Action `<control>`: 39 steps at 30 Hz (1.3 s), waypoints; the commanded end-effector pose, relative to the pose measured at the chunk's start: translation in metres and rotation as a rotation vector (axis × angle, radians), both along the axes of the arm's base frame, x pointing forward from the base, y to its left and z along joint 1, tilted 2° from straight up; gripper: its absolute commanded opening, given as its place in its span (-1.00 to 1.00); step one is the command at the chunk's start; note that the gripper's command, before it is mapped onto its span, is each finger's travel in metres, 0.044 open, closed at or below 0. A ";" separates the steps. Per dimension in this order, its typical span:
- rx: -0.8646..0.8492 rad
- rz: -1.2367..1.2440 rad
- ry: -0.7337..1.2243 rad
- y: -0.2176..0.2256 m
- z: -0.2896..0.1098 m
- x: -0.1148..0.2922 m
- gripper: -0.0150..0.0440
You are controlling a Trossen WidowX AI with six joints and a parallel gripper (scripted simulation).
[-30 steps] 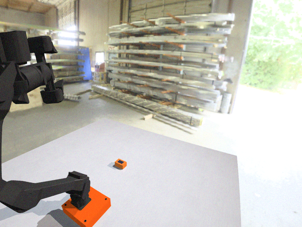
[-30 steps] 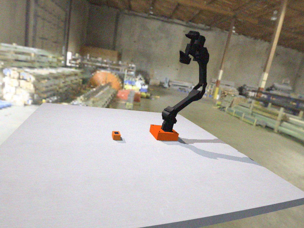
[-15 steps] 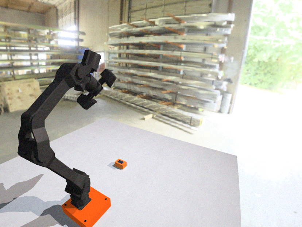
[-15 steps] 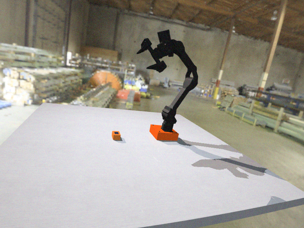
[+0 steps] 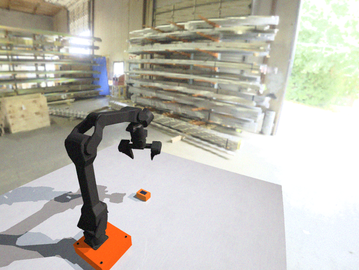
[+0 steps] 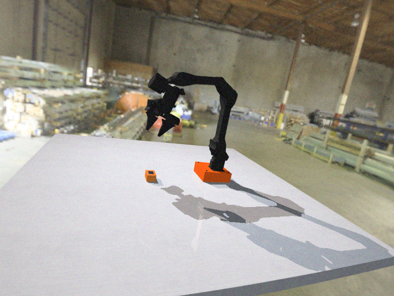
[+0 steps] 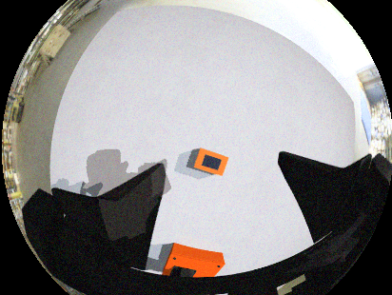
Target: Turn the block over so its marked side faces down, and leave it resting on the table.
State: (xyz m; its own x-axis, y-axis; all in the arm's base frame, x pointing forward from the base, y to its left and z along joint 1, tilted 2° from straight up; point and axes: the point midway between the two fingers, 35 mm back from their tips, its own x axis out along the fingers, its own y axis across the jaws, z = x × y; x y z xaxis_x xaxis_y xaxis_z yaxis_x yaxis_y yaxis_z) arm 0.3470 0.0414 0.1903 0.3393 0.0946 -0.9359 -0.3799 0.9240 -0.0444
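A small orange block (image 5: 141, 197) (image 6: 150, 177) (image 7: 222, 167) rests on the pale table (image 5: 220, 220) (image 6: 79, 229) (image 7: 190, 81). Its dark square mark (image 5: 143, 192) (image 6: 151, 172) (image 7: 211, 163) is on the top face, facing up. My gripper (image 5: 142, 159) (image 6: 152, 132) (image 7: 225, 164) is open and empty. It hangs high above the table with its fingers pointing down. In the wrist view the block shows between the two fingertips, well below them, a little nearer the left one.
The arm's orange base (image 5: 115, 236) (image 6: 217, 177) (image 7: 200, 257) stands on the table, near the block. The arm's shadows fall across the table beside the base and the block. The table's far edges show in the top and exterior views.
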 end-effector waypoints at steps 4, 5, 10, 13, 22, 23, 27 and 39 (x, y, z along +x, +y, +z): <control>-0.020 -0.379 0.339 -0.015 -0.104 -0.010 1.00; -0.025 -0.407 0.361 -0.015 -0.111 -0.011 1.00; -0.027 -0.417 0.369 -0.015 -0.113 -0.011 1.00; -0.027 -0.417 0.369 -0.014 -0.125 -0.010 1.00; -0.027 -0.416 0.369 -0.012 -0.162 -0.009 1.00; -0.027 -0.416 0.369 -0.012 -0.164 -0.009 1.00; -0.027 -0.416 0.369 -0.012 -0.165 -0.009 1.00; -0.027 -0.416 0.369 -0.012 -0.184 -0.008 1.00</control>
State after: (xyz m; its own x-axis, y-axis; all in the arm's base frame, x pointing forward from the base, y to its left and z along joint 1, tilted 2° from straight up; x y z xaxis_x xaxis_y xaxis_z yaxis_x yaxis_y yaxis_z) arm 0.3400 0.0304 0.0136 0.0004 0.0014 -1.0000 0.0180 0.9998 0.0014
